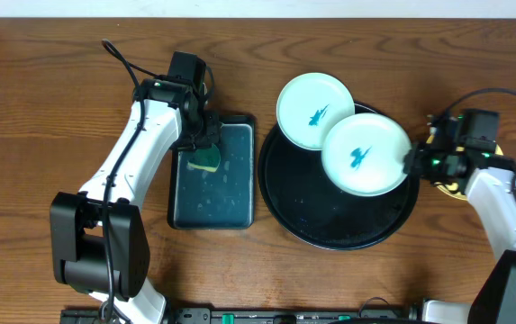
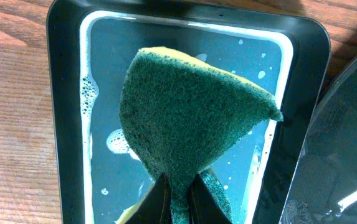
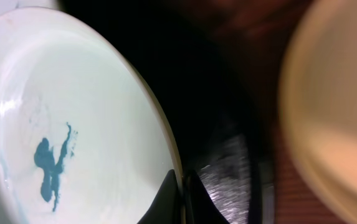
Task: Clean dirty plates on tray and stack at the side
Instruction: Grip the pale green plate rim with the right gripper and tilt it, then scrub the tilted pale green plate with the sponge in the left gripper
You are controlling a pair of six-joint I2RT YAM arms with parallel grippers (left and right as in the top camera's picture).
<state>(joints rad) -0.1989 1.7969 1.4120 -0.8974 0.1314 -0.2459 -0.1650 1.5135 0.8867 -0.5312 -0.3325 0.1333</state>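
Note:
Of two pale bluish-white plates with teal smears, one lies on the round black tray point(image 1: 330, 223) and the other is held above it. The back one point(image 1: 315, 111) overhangs the tray's far-left rim. My right gripper point(image 1: 411, 163) is shut on the right rim of the nearer plate point(image 1: 364, 154). In the right wrist view its fingertips point(image 3: 182, 182) pinch that plate's edge point(image 3: 72, 124), with the tray point(image 3: 228, 168) underneath. A pale yellow plate point(image 3: 328, 124) sits to the right, mostly hidden under the arm from overhead. My left gripper point(image 2: 178, 186) is shut on a green-yellow sponge point(image 2: 190, 112).
The sponge point(image 1: 206, 162) hangs over a small dark rectangular tray point(image 1: 214, 193) holding soapy water, left of the black tray. Bare wooden table point(image 1: 41, 108) lies to the far left and along the front.

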